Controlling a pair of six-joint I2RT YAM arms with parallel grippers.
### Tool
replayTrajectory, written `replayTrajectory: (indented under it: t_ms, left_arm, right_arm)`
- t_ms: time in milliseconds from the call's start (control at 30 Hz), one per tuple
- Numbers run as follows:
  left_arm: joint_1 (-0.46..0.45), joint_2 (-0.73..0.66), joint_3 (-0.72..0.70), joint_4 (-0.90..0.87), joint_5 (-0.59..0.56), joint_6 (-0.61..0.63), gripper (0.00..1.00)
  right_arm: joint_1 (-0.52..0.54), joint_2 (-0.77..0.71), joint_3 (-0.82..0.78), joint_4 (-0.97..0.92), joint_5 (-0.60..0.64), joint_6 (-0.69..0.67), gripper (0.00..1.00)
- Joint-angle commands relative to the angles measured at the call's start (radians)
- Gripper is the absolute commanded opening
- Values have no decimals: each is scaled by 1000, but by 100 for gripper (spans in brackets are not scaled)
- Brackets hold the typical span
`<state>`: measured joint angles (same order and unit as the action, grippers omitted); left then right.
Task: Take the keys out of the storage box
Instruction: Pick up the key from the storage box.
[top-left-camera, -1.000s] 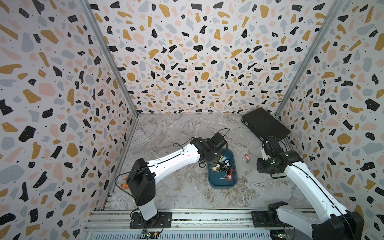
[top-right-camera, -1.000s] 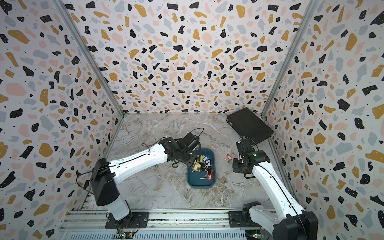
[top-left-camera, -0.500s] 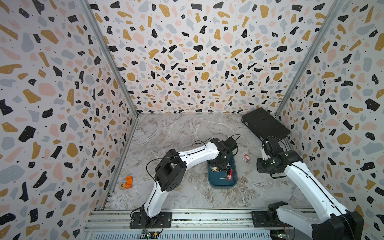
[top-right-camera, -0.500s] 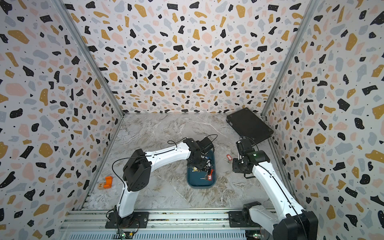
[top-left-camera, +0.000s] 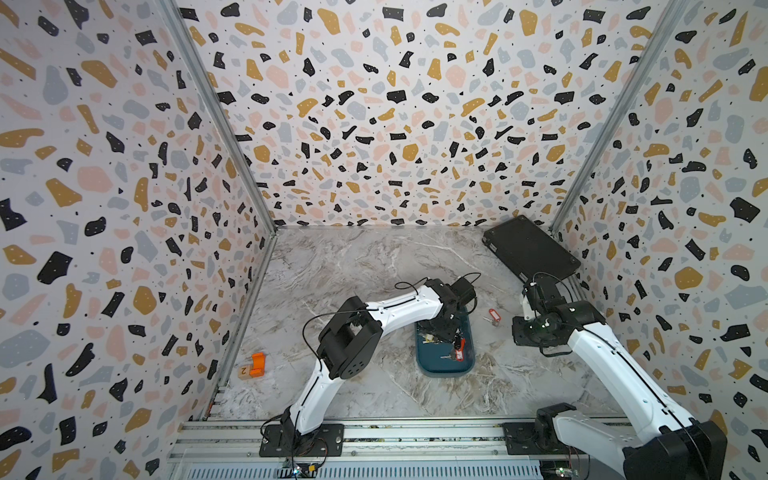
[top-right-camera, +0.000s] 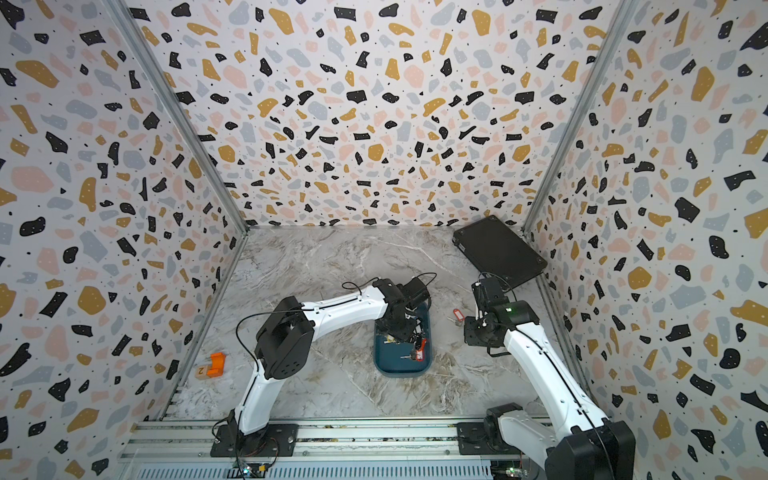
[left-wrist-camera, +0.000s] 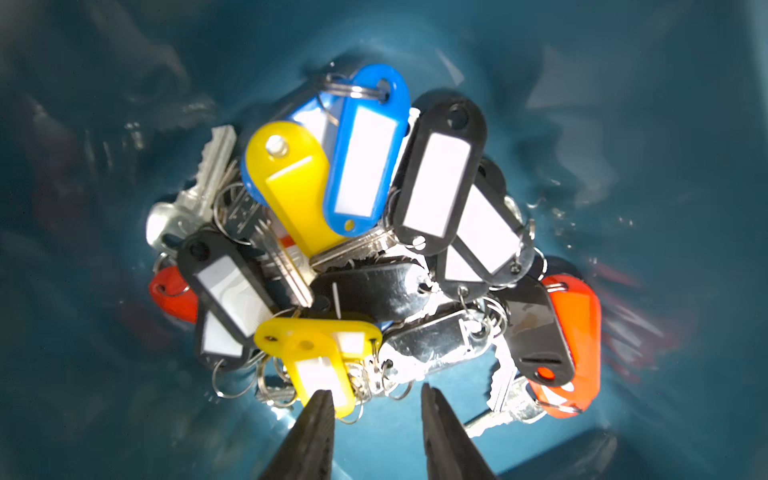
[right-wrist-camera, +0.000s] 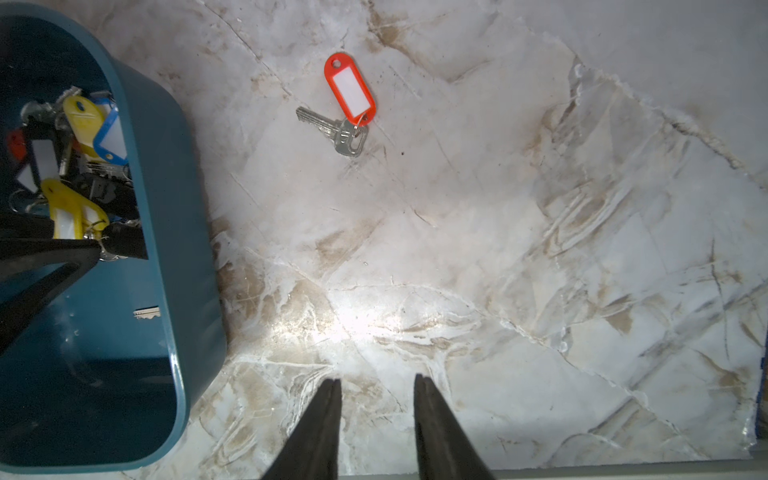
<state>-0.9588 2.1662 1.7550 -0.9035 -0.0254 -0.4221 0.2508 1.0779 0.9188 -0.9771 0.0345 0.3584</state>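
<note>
Left pincer (left-wrist-camera: 375, 390): resettled inside storage box (top-left-camera: 441, 365) this last second; jaws narrowly parted, apparently empty, pick pending. Keys (left-wrist-camera: 374, 232) heaped toward its 12 o'clock end. Right pincer (right-wrist-camera: 376, 384): unmoved, narrowly parted, empty. One red-tagged key (right-wrist-camera: 351, 97) out on surface (right-wrist-camera: 498, 249), box's 2 o'clock.

The left arm (top-left-camera: 395, 307) bends at the elbow, its forearm stretching toward two o'clock. The left gripper (left-wrist-camera: 374, 399) points down, jaws partly parted and empty. The right arm (top-left-camera: 602, 357) leans toward eleven o'clock; the right gripper (right-wrist-camera: 376, 382) is likewise parted, gripping nothing.

Black case (top-left-camera: 530, 249) far corner; orange block (top-left-camera: 258, 363) by wall.
</note>
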Motion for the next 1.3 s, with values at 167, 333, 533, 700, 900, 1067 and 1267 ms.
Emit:
replayTrajectory:
  t_ms: [167,333,533,700,900,1067,1267]
  left_arm:
    - [-3,38,36,-3,10,-21,38]
    - [-3,47,34,-3,24,-21,33]
    - [-3,39,37,-14,30,-15,0]
    - [-3,6,31,-24,12,-16,0]
    - [-3,-36,30,-44,-3,-16,0]
    - [-3,-80,29,-59,-14,-21,0]
    - [-1,-142,15,-65,-19,-30,0]
  right_arm:
    - [2,-15,-4,-12,-4,-4,34]
    - [1,-13,-4,-12,-4,-4,33]
    - [1,-12,-5,-12,2,-2,32]
    - [1,-10,-5,-12,2,-2,32]
    - [1,-12,-6,-12,2,-3,32]
    - [1,-10,-6,-12,2,-2,32]
    - [1,-12,-7,-13,3,-2,32]
